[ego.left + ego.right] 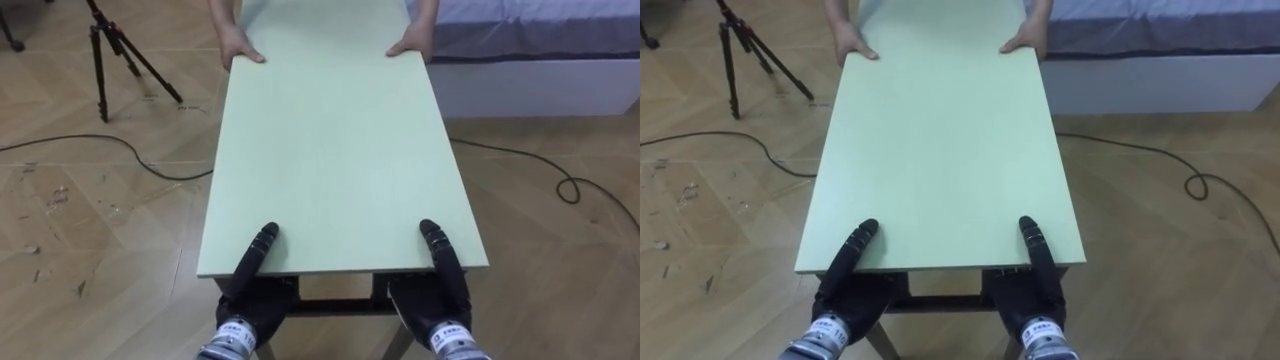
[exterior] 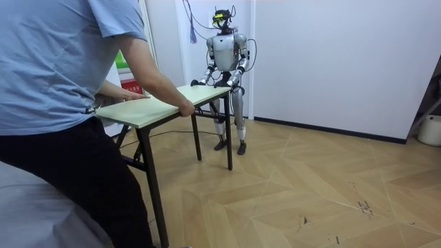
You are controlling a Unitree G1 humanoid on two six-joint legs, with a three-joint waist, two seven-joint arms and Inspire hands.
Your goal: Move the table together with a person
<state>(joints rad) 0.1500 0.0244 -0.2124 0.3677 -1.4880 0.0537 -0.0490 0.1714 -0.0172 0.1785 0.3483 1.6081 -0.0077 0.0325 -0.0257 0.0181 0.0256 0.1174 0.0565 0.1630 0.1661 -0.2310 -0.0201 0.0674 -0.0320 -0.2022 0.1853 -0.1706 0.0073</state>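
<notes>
Table (image 1: 340, 150): stiff, smooth top, likely moderately heavy, best held at end edges. Left hand (image 1: 252, 300) and right hand (image 1: 437, 300) pinch near edge, thumbs on top. Person's hands (image 1: 240, 48) hold far corners.

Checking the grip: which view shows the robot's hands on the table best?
Left eye view: left hand and right hand up close, thumbs atop the table at its near edge. Right eye view matches. Room view: tiny, far end.
</notes>
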